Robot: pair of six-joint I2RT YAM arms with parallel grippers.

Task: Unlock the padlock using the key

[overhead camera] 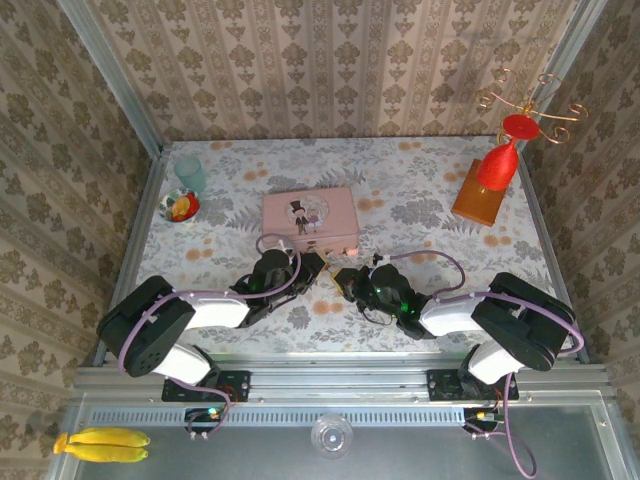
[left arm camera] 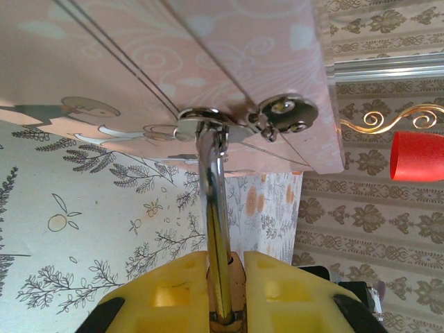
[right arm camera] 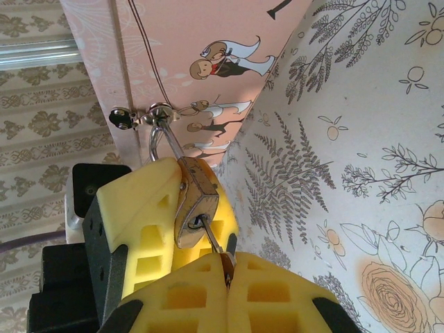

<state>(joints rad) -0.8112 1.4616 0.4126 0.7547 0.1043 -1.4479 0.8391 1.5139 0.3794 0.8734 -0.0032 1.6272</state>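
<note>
On the bench (overhead camera: 420, 190), counted from the left: one glass (overhead camera: 190, 175), one small bowl (overhead camera: 180, 207), one pink tin (overhead camera: 310, 218), one padlock (right arm camera: 193, 202), one key (right arm camera: 212, 241), and one wooden block (overhead camera: 476, 195) at the far right. There are two arms, each with one pincer.

The left arm (overhead camera: 190, 312) is folded, its elbow out by the bench's left edge. Its forearm runs rightward and low to the front of the pink tin. The left pincer (left arm camera: 225, 277) is closed almost all the way. Its two yellow fingers (left arm camera: 163, 295) press on the flat sides of the padlock, whose brass body sits between them, edge-on in the left wrist view. The silver shackle (left arm camera: 211, 166) rises out of that grip and is hooked through the ring of the tin's hasp (left arm camera: 284, 114), so the lock sits right at the tin's front face.

The key lies between the two pincers. Its thin blade is in the keyhole at the padlock's free end, and its brownish head is pinched in the right pincer (right arm camera: 227, 276). That pincer's jaws are closed tight on the head. The padlock is just beyond the right pincer's tips, joined to them by the key.

The right arm (overhead camera: 505, 320) mirrors the left, with its elbow out by the right edge and its forearm running leftward and low toward the tin's front.
</note>
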